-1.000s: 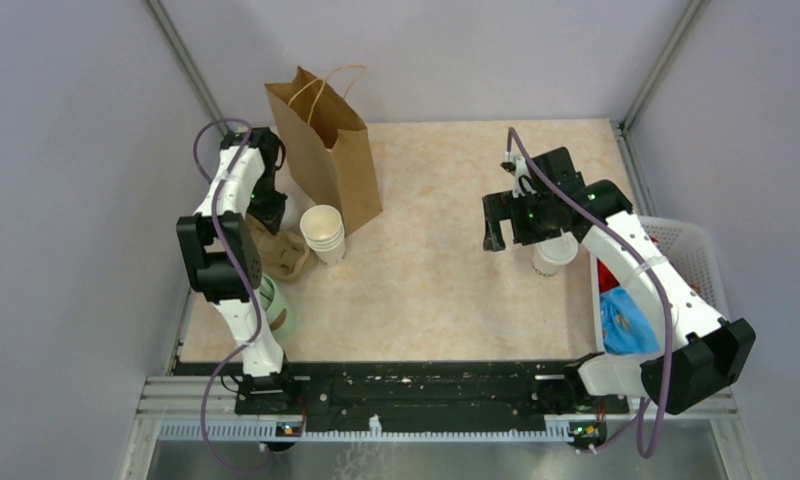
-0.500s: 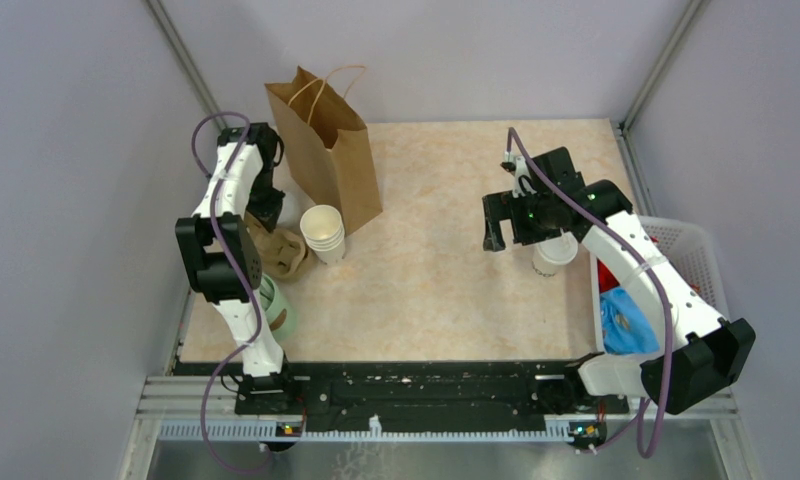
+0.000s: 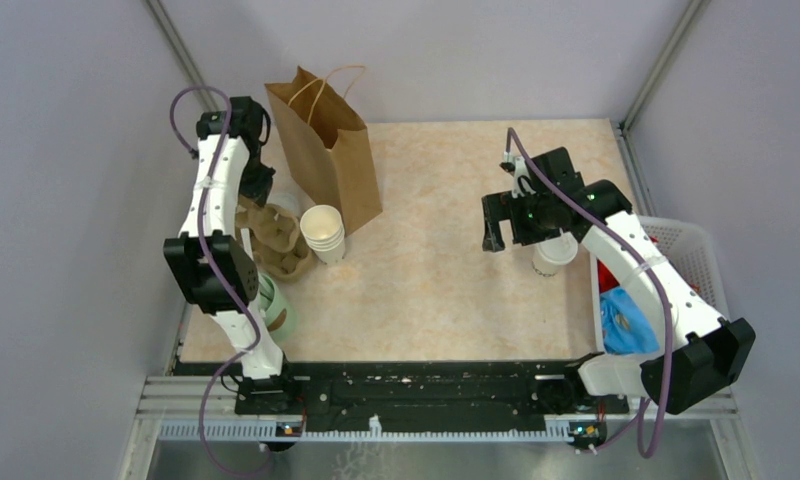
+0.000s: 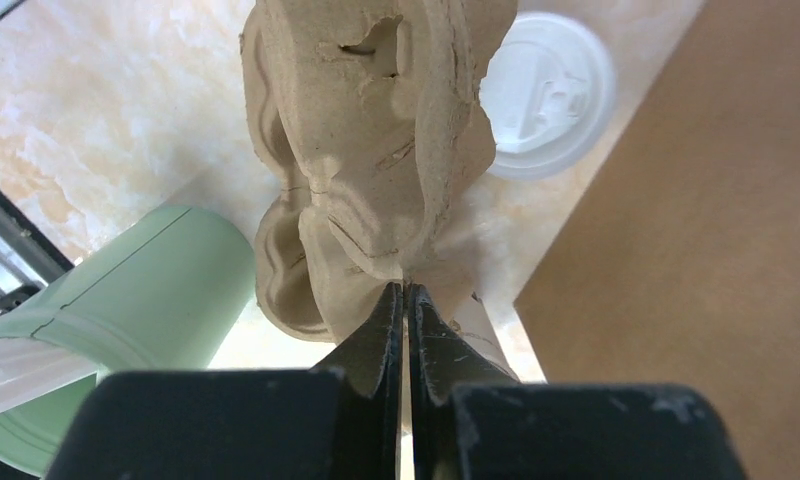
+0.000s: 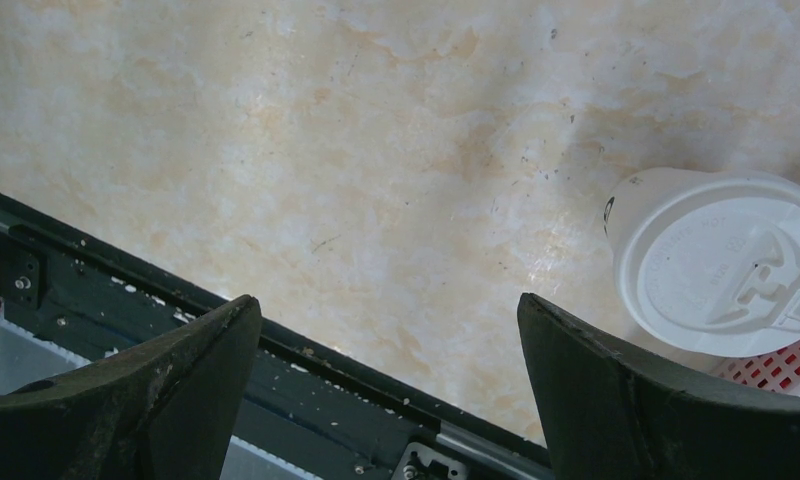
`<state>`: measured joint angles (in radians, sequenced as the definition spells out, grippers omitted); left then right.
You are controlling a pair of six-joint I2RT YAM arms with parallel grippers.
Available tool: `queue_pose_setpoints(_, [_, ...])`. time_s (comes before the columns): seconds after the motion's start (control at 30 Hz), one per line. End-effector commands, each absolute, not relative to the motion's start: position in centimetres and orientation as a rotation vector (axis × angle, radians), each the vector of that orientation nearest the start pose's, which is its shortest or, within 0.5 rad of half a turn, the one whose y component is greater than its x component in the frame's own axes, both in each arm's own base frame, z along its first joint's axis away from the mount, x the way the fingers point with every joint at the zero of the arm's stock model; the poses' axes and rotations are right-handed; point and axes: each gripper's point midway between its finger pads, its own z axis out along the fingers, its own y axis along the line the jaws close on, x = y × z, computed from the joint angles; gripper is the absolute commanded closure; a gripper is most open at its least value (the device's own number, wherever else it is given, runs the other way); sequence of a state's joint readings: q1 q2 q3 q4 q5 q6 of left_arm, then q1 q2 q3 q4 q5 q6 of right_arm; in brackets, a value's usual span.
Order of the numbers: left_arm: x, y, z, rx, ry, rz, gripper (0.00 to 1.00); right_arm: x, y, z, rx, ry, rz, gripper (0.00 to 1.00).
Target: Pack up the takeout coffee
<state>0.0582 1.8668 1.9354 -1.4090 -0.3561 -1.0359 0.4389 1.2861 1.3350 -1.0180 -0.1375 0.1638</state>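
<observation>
The takeout coffee [image 3: 554, 255], a cream cup with a white lid, stands at the right, next to the basket; it also shows in the right wrist view [image 5: 721, 265]. My right gripper [image 3: 498, 222] is open and empty, just left of the coffee and above the table [image 5: 386, 300]. The brown paper bag [image 3: 331, 150] stands open at the back left. My left gripper [image 3: 254, 195] is shut on the edge of a brown pulp cup carrier [image 4: 376, 130], pinched at the fingertips [image 4: 406, 295], to the left of the bag [image 4: 696, 250].
A stack of lidless cream cups [image 3: 323, 232] stands in front of the bag. A loose white lid [image 4: 546, 95] lies by the bag's foot. A pale green cup [image 3: 276, 305] stands upright at the near left. A white basket [image 3: 691, 250] with red and blue items sits at the right edge.
My left arm has risen and swung back and left, pulling the cup carrier up and toward the bag. The right arm and the coffee have not moved.
</observation>
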Motion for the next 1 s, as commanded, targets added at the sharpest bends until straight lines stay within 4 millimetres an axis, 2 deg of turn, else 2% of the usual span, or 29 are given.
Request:
queue_pose_setpoints(0.0, [37.7, 5.2, 24.4, -1.387, 2.238, 0.198, 1.0, 25.6, 16.1, 21.7, -0.441, 2.515, 0.429, 0.01])
queue_pose_setpoints(0.17, [37.5, 5.6, 29.0, -1.323, 2.134, 0.139, 1.0, 25.7, 16.1, 21.8, -0.442, 2.517, 0.423, 0.01])
queue_pose_setpoints(0.3, [37.7, 5.0, 34.1, -1.225, 2.025, 0.009, 1.0, 25.9, 16.1, 21.9, -0.439, 2.519, 0.419, 0.01])
queue_pose_setpoints(0.4, [36.8, 4.6, 37.9, -1.167, 1.919, -0.083, 1.0, 26.1, 16.8, 22.3, -0.454, 2.513, 0.462, 0.01])
queue_pose_setpoints(0.5, [35.7, 4.2, 40.6, -1.134, 1.849, -0.153, 1.0, 26.4, 18.3, 23.6, -0.466, 2.482, 0.551, 0.02])
queue_pose_setpoints(0.57, [35.1, 3.5, 41.8, -1.117, 1.823, -0.215, 1.0, 26.8, 20.3, 25.5, -0.486, 2.403, 0.656, 0.02])
queue_pose_setpoints(0.63, [34.8, 2.4, 42.7, -1.099, 1.814, -0.302, 1.0, 27.0, 23.2, 28.1, -0.521, 2.283, 0.793, 0.02])
queue_pose_setpoints(0.8, [34.3, 0.3, 44.2, -1.089, 1.802, -0.461, 1.0, 26.0, 32.9, 36.5, -0.621, 1.817, 1.074, 0.02])
queue_pose_setpoints(0.9, [33.7, -0.4, 45.0, -1.094, 1.78, -0.529, 1.0, 24.6, 37.3, 41.5, -0.648, 1.436, 1.126, 0.05])
queue_pose_setpoints(0.97, [33.3, -1.0, 45.3, -1.101, 1.769, -0.58, 1.0, 23.8, 39.2, 43.3, -0.663, 1.21, 1.065, 0.08])
